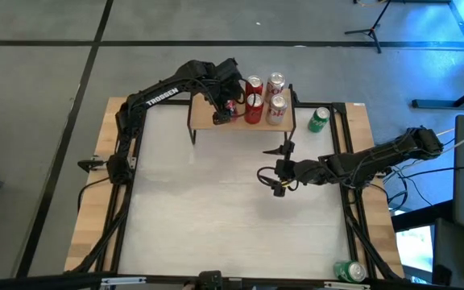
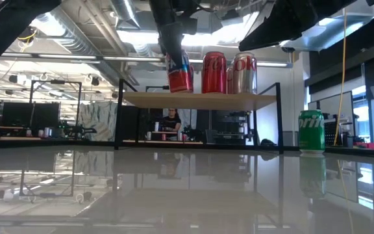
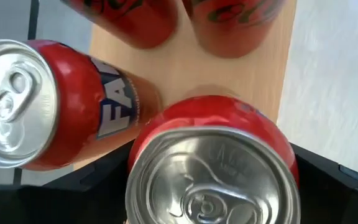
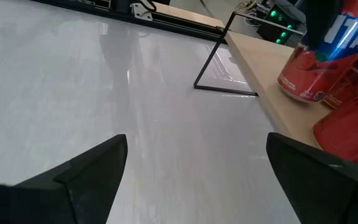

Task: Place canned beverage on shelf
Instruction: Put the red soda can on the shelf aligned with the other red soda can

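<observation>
- White tabletop [image 1: 216, 201] is lying inside a wood border, with a lab room of desks and screens showing beyond it in the low view.
- Shelf [image 1: 216, 121] is standing at the far edge of the table, its wood top on thin black legs.
- Left gripper [image 1: 225, 107] is reaching over the shelf's left end, its fingers sitting around a red can [image 2: 180, 73]; whether they are gripping it or have let go, I cannot tell.
- That red can is resting slightly tilted on the shelf top, just beside the other cans.
- Five more cans are standing upright on the shelf: three red cans [image 1: 254, 97] and two silver cans [image 1: 276, 99].
- Right gripper [image 1: 271, 179] is hovering over the table's middle, near the shelf's front, fingers spread wide and holding nothing.
- Green can [image 1: 320, 119] is standing just right of the shelf; another green can [image 1: 350, 271] is lying at the near right corner.
</observation>
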Controlling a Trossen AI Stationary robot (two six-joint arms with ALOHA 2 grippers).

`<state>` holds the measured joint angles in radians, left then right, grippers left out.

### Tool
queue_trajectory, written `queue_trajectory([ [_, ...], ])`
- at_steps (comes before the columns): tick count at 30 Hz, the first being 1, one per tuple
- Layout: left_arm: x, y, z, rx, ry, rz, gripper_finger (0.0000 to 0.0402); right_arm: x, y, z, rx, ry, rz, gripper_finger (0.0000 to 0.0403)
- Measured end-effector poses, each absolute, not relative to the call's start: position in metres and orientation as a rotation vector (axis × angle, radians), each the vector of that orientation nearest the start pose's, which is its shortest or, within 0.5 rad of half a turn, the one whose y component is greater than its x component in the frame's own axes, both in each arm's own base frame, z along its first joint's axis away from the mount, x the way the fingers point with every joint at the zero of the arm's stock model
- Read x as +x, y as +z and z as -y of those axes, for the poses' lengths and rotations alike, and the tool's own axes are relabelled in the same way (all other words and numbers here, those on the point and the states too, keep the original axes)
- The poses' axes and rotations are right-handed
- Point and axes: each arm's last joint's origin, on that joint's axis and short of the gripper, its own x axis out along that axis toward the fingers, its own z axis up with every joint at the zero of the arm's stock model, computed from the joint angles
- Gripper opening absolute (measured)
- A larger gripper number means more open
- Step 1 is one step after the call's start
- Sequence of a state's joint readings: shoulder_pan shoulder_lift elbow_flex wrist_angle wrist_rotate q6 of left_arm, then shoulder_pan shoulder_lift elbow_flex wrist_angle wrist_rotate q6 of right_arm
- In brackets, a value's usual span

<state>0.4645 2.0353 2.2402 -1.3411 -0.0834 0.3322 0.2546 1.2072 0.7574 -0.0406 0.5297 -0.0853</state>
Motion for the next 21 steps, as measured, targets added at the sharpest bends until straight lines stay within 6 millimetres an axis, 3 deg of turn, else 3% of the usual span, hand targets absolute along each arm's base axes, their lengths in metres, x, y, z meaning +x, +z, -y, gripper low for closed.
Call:
queue_trajectory([
  [21, 0.373, 0.3588, -0.1863, 0.117, 0.306, -1.135, 0.0323, 0.2495, 0.2527, -0.0498, -0.272, -0.251, -0.48, 0.0381],
])
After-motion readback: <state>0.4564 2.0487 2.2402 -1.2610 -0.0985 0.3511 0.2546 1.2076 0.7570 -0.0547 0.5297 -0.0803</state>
